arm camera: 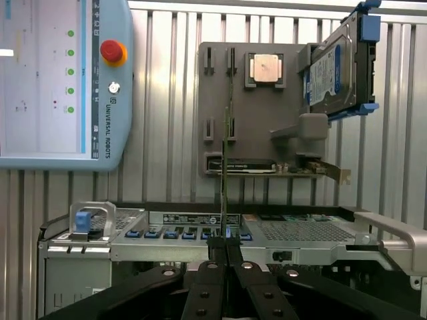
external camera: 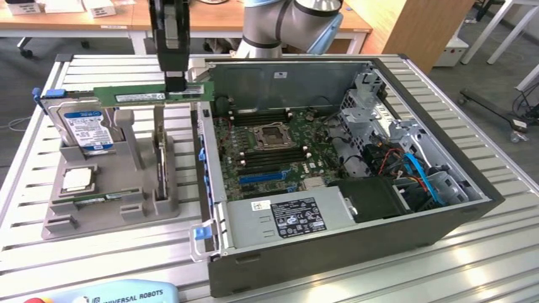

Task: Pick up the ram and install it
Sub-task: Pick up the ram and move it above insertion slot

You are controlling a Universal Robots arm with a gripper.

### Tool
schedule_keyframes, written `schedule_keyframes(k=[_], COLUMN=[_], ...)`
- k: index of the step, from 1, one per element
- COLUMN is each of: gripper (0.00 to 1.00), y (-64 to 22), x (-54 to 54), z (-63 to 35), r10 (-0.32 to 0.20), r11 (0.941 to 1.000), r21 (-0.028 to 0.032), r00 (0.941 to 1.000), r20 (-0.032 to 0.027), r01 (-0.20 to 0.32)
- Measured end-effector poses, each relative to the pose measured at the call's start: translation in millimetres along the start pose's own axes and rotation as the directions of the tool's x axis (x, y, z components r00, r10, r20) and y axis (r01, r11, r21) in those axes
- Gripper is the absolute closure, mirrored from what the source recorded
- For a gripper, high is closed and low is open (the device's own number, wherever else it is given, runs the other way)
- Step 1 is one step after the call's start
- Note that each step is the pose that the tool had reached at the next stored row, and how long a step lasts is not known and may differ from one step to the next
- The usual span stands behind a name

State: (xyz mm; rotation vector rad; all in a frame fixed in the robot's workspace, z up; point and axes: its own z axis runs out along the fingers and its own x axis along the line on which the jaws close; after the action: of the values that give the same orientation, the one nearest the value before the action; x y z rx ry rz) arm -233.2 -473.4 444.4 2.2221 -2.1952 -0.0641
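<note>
The ram (external camera: 135, 96) is a long green stick with a white label. It hangs level in the air above the grey holder block (external camera: 126, 189), just off the open computer case's (external camera: 337, 214) wall on the exterior view's left. My black gripper (external camera: 175, 88) comes down from above and is shut on the ram near the end closest to the case. In the wrist view the ram (arm camera: 224, 193) shows edge-on as a thin line rising from my shut gripper (arm camera: 225, 248). A second green stick (external camera: 93, 201) lies in the block's second slot from the front.
On the block stand a silver hard drive with a blue label (external camera: 84, 129) (arm camera: 337, 67) and a square processor chip (external camera: 77, 180) (arm camera: 265, 68). The motherboard (external camera: 269, 148) lies bare inside the case. A teach pendant (external camera: 118, 293) (arm camera: 60, 80) rests on the slatted table's near edge.
</note>
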Motion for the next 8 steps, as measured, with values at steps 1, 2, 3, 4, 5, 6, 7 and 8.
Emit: schedule_keyframes(k=[1, 2, 3, 4, 5, 6, 7, 8], gripper=[0.89, 0.89, 0.89, 0.89, 0.89, 0.89, 0.89, 0.89], y=[-2.2, -4.4, -6.6, -8.8, -10.9, -13.1, -15.5, -17.6], x=[0.0, 0.0, 0.0, 0.1, 0.1, 0.1, 0.2, 0.2], z=[-0.1, -0.2, -0.3, -0.4, -0.4, -0.5, -0.6, -0.7], r10=[0.000, 0.000, 0.000, 0.000, 0.000, 0.000, 0.000, 0.000], r11=[1.0000, 1.0000, 1.0000, 1.0000, 1.0000, 1.0000, 1.0000, 1.0000], r21=[0.0000, 0.0000, -0.0001, 0.0000, 0.0001, 0.0000, 0.0000, 0.0000], r00=[1.0000, 1.0000, 1.0000, 1.0000, 1.0000, 1.0000, 1.0000, 1.0000], r20=[0.0000, -0.0001, -0.0001, 0.0000, 0.0000, 0.0000, 0.0000, -0.0001], r01=[0.000, 0.000, 0.000, 0.000, 0.000, 0.000, 0.000, 0.000])
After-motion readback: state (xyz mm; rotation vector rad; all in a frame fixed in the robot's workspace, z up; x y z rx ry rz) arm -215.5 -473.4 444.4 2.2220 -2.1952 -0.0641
